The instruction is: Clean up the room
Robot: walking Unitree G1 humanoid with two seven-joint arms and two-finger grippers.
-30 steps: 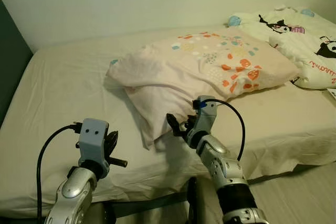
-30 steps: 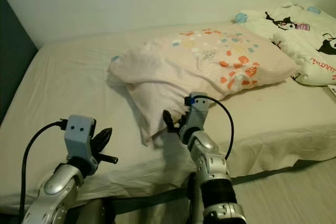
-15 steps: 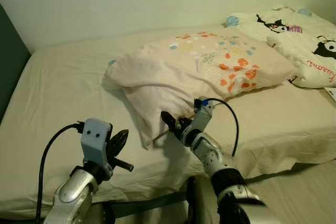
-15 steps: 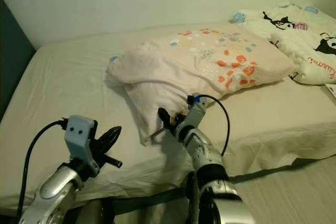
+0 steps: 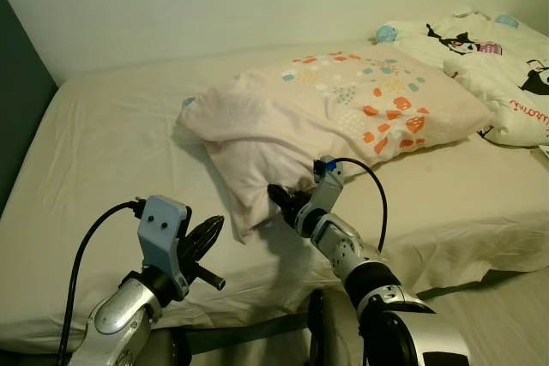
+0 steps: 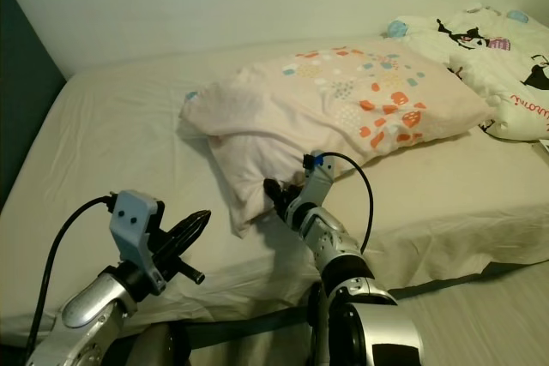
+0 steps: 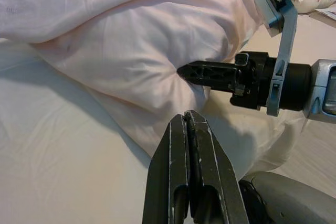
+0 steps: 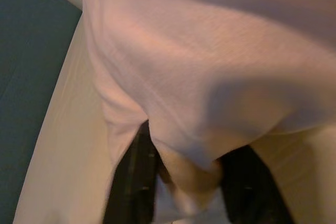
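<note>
Because the pillow [image 5: 343, 113] must be moved, we hold its corner between the right claw [image 5: 280, 197] fingers; the left claw [image 5: 208, 231] waits pinched together beside it.

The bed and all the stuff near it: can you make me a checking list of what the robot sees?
Surface: bed with a wrinkled cream sheet.
Job's things: pink pillow, its near corner flopped down.
Clutter: cartoon-print quilt bunched at the far right.
Grippers: right gripper has its fingers pressed around a fold of the pillow's corner; left gripper shut, holding nothing, above the sheet.
Cables: black cable looping off the right wrist; another cable off the left.
Surroundings: pale wall.
</note>
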